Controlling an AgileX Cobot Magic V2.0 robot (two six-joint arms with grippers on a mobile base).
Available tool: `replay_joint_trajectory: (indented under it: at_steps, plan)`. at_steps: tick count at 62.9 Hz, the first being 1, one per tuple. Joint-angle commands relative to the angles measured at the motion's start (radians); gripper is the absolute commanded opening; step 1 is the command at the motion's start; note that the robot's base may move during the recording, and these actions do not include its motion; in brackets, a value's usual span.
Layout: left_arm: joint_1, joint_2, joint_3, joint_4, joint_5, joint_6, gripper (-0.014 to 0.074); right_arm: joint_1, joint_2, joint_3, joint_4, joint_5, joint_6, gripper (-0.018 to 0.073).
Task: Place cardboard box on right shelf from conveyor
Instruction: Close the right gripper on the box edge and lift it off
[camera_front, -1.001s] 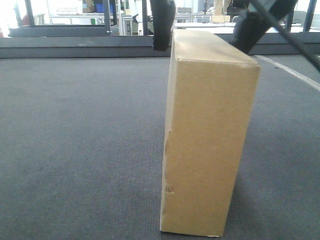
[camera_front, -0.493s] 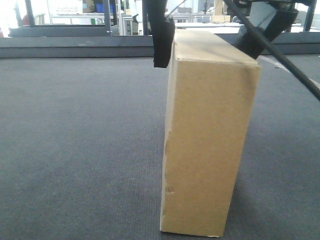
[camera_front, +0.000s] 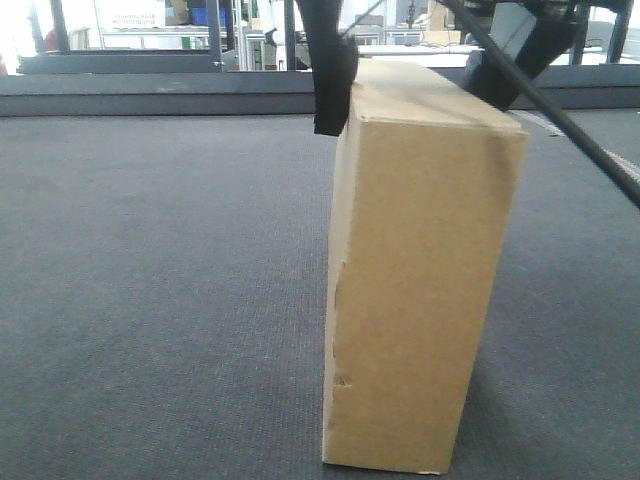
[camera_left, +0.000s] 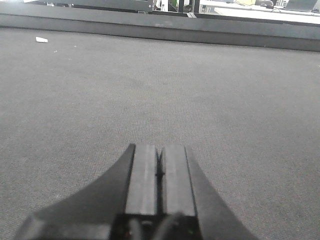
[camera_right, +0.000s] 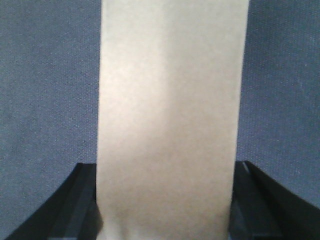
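Your cardboard box (camera_front: 420, 290) is standing on edge on the conveyor (camera_front: 150, 280), right of centre and close to the near end in the front view. There's one box only, plain tan. You're looking at its narrow face. The broad sides face left and right, the slim top strip runs from near to far, and the tall side goes straight up. Whether height or depth is the longer, you can't tell from here. Small scuffs (camera_front: 337, 290) mark the near left vertical edge, and the base sits on the belt.

Your right claw (camera_right: 165, 172) straddles the top, spread just to the box's thickness. One finger (camera_front: 330, 90) lies against the left side and the other is on the right side. The right wrist view shows both dark fingers tight to the cardboard.

Watch the one dark cable (camera_front: 560, 120). It slants down past the box's upper right corner toward the right edge of the front view.

Your left claw (camera_left: 160, 150) hangs low over the belt. Its two fingers are pressed together with only a thin seam between them, and they hold nothing. One white scrap (camera_left: 41, 39) lies on the belt at far left in that view.

Along the far side runs the raised edge rail (camera_front: 150, 95). A single pale stripe (camera_front: 590, 148) crosses the belt at far right. Beyond the rail everything is too blurred to name.
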Motion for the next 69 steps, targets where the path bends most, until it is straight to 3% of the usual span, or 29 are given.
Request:
replay_joint_trajectory:
  at_steps: [1,3,17,37,50,69]
  plan:
    - [0.000,-0.008,0.010,0.001,-0.086,-0.005,-0.0116,0.005,-0.036,-0.036,-0.010,-0.023,-0.001,0.0098]
    - [0.000,-0.008,0.010,0.001,-0.086,-0.005,-0.0116,0.005,-0.037,-0.036,-0.010,-0.023,-0.001,0.0036]
    - [0.000,-0.008,0.010,0.001,-0.086,-0.005,-0.0116,0.002,-0.069,-0.036,-0.010,-0.023,-0.027,0.0055]
    - [0.000,-0.008,0.010,0.001,-0.086,-0.005,-0.0116,-0.116,-0.219,-0.006,-0.010,-0.060,-0.358,0.0055]
    - [0.000,-0.008,0.010,0.001,-0.086,-0.005,-0.0116,-0.257,-0.393,0.159,0.027,-0.279,-0.544,0.0055]
    - [0.000,-0.008,0.010,0.001,-0.086,-0.005,-0.0116,-0.529,-0.670,0.480,0.124,-0.690,-0.741,0.0055]
